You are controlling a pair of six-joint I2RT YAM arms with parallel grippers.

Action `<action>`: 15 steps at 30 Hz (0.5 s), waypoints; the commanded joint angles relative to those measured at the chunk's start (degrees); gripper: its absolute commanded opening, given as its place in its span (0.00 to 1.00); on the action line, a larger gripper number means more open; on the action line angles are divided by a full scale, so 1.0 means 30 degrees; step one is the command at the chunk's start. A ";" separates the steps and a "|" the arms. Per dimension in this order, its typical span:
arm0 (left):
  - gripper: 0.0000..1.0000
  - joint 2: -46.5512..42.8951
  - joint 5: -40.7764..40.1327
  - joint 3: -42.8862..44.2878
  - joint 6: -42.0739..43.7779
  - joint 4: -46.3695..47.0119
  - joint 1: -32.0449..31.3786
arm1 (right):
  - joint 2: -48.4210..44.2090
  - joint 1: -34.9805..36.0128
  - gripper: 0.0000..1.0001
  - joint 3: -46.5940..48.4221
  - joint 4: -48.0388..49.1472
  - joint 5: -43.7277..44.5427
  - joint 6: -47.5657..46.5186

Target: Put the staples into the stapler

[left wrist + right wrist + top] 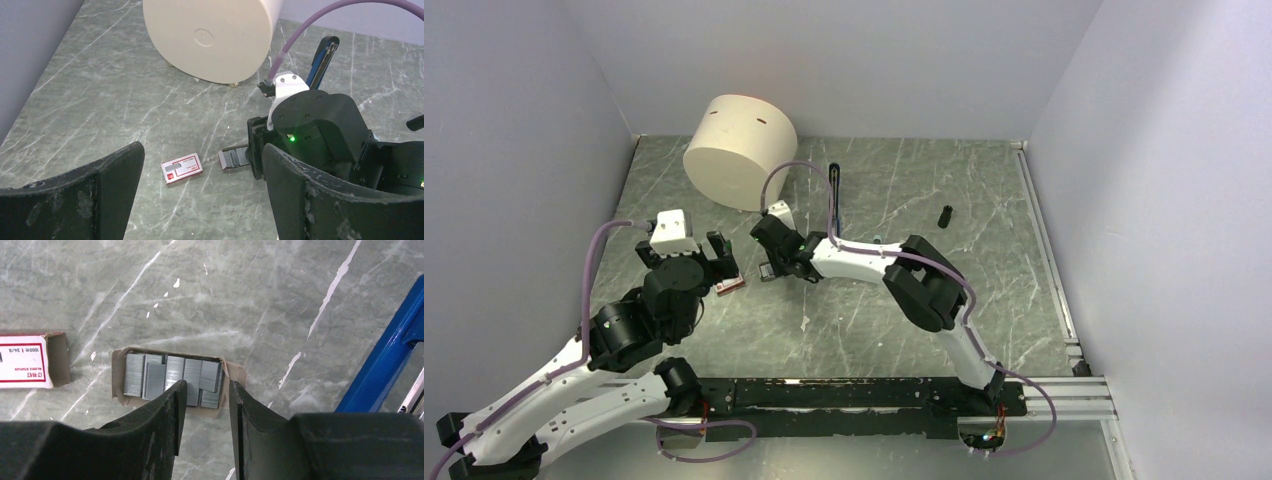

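The staples (170, 374) are several silver-grey strips lying in an open cardboard tray on the table. Their red-and-white box sleeve (25, 361) lies just left of the tray; it also shows in the left wrist view (182, 168) and the top view (731, 284). My right gripper (206, 392) is open, its jaws a narrow gap apart, hovering over the tray's right end. My left gripper (202, 200) is open wide and empty, raised above and behind the sleeve. The blue stapler (834, 193) lies behind the right gripper; its blue arm (390, 357) shows at the right.
A large cream cylinder (739, 150) stands at the back left. A small black cylinder (945, 216) lies at the right. The right gripper's body (310, 130) sits close beside the left gripper's right finger. Grey walls close in three sides.
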 commanded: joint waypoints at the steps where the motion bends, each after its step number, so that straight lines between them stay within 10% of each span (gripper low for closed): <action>1: 0.92 -0.0018 0.0146 0.0101 0.0299 0.0382 -0.0039 | 0.0166 -0.0344 0.41 0.0154 0.0310 -0.0312 0.0491; 15: 0.92 -0.0042 0.0096 0.0116 0.0299 0.0381 -0.0032 | 0.0104 -0.1517 0.34 -0.0746 0.1334 -0.3505 0.1360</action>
